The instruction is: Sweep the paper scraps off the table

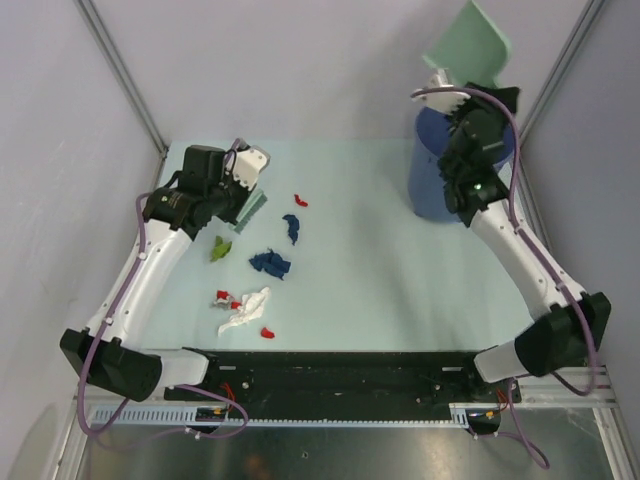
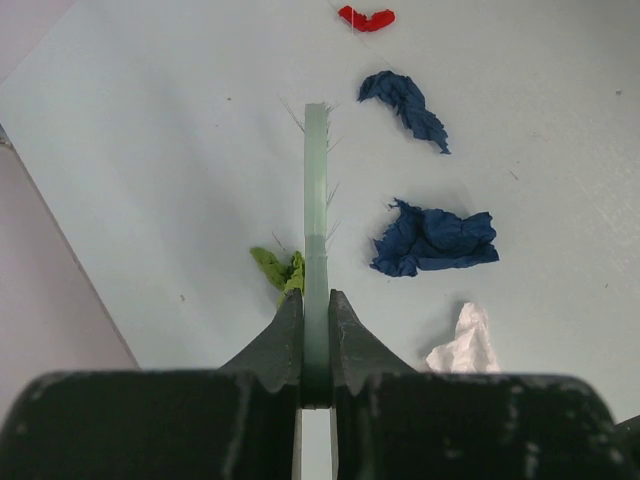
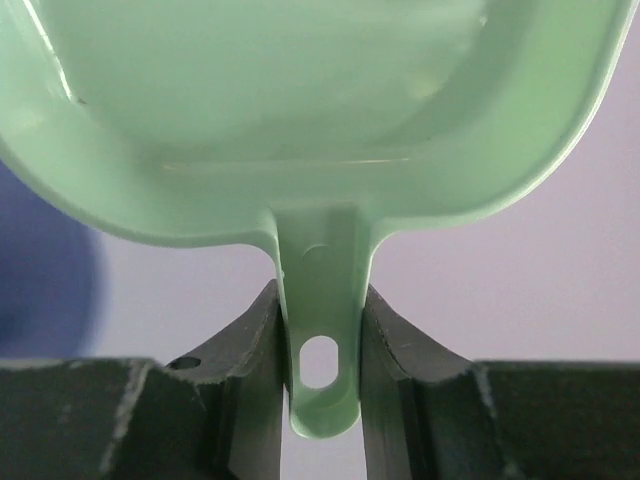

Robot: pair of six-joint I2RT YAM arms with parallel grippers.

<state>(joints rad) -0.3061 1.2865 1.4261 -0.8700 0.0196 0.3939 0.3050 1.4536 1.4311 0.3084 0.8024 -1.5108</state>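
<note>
Paper scraps lie on the left half of the pale green table (image 1: pixel 390 280): a green bit (image 1: pixel 220 249), two dark blue wads (image 1: pixel 270 263) (image 1: pixel 291 228), a white crumple (image 1: pixel 245 310) and red pieces (image 1: pixel 300 201) (image 1: pixel 267 332). My left gripper (image 1: pixel 250 192) is shut on the pale green brush (image 2: pixel 316 180), held edge-on well above the table, left of the scraps. The green bit (image 2: pixel 275 270) lies right beside the brush, and a blue wad (image 2: pixel 435 240) lies to its right. My right gripper (image 1: pixel 443 88) is shut on the handle of the pale green dustpan (image 3: pixel 320 100), held high above a blue bin.
The blue bin (image 1: pixel 432 180) stands at the table's far right corner, under the raised dustpan (image 1: pixel 468 45). A black and metal rail (image 1: pixel 330 375) runs along the near edge between the arm bases. Grey walls close the left and right sides.
</note>
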